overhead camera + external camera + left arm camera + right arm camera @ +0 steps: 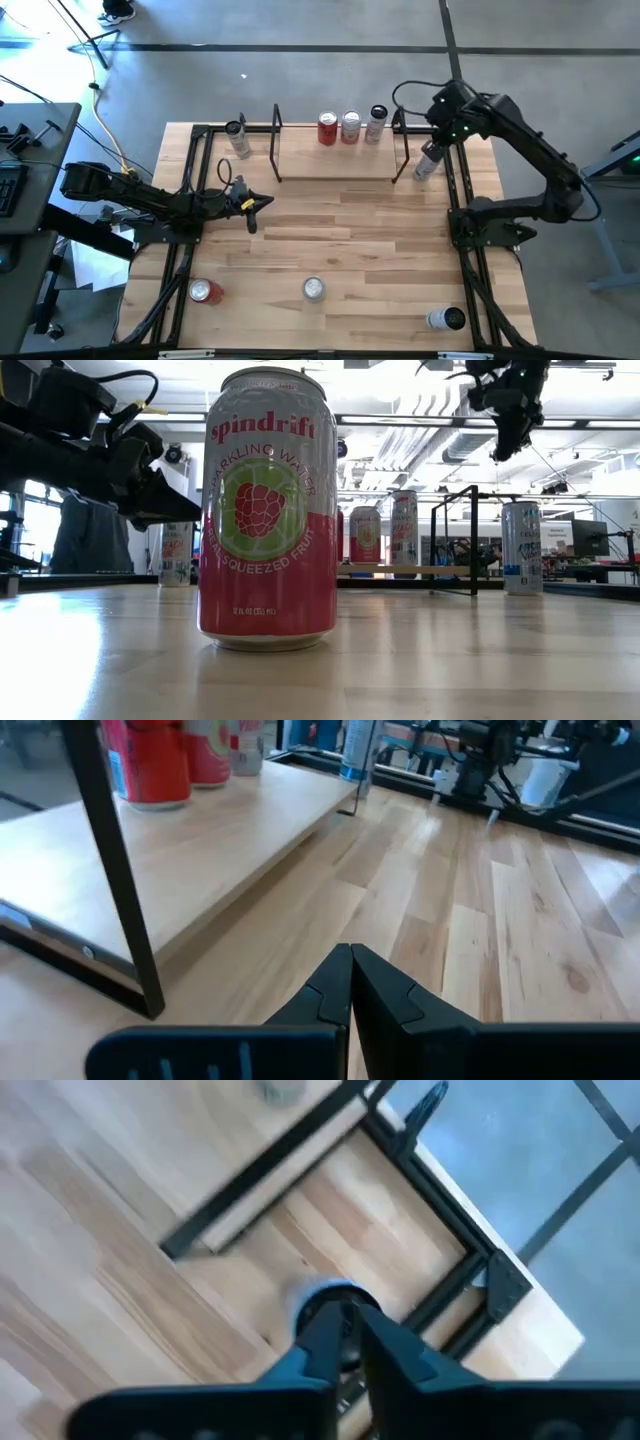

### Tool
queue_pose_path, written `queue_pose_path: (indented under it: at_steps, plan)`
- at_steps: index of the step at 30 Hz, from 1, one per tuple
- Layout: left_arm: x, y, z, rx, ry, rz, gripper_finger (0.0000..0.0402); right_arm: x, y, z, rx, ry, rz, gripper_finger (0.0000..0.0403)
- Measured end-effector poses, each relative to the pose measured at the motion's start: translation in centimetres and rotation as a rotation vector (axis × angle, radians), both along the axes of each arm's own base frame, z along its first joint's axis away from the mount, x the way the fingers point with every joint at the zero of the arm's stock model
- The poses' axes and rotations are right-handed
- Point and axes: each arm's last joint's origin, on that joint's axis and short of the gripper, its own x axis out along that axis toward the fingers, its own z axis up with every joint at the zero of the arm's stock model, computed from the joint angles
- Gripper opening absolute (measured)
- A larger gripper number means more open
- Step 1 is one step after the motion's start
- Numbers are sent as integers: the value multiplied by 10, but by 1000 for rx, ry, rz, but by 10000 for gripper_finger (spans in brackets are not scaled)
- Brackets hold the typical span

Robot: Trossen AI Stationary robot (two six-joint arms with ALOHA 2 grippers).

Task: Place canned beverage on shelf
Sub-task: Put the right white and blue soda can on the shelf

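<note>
High view puts the right gripper point(436, 150) at the far right of the table, its fingers pressed together with nothing between them. The right wrist view agrees: the two dark fingers point(330, 1330) meet at their tips, and the round top of a silver can point(427, 166) shows just beyond them. In the low view this gripper hangs well above that can, clear of it. The can stands upright on the tabletop directly below the gripper, just outside the black end frame point(403, 145) of the shelf point(340, 164) and not on its board.

To the gripper's left, past that frame, three cans stand in a row along the back of the shelf board: a pale can point(375, 123) nearest, then a pink-and-white can point(350, 126), then a red can point(327, 128). Beyond the shelf's far end frame another silver can point(237, 138) stands on the table.

The left gripper point(254, 206) waits over the table in front of the shelf's left end, its fingers closed on nothing.

Well away from both grippers, along the near edge of the table point(400, 250), are a silver-topped red can point(205, 291), a Spindrift can point(314, 289) in the middle, and a dark-topped can point(446, 319) by the right rail.
</note>
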Motion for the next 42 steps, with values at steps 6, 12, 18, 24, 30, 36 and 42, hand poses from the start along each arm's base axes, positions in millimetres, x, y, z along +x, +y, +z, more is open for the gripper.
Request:
queue_pose_path:
  at_steps: [6,12,18,24,30,36,42]
  plan:
    - [0,-1,0,-8,-2,-18,0,-6,8,1,56,-20,-43,29]
    - [0,-2,0,-8,-1,-20,0,-3,13,-7,143,96,-27,83]
    - [0,-2,0,-23,-6,-17,0,10,6,-17,144,171,-104,210]
    - [0,-5,0,-31,-9,-34,0,19,-15,-34,208,238,-148,272]
    - [0,-9,0,-30,-8,-57,0,31,-29,-48,264,253,-109,275]
    - [0,-10,0,-24,-6,-68,0,34,-32,-52,276,278,-64,275]
    - [0,-10,0,-23,-6,-66,0,30,-35,-52,270,293,-39,275]
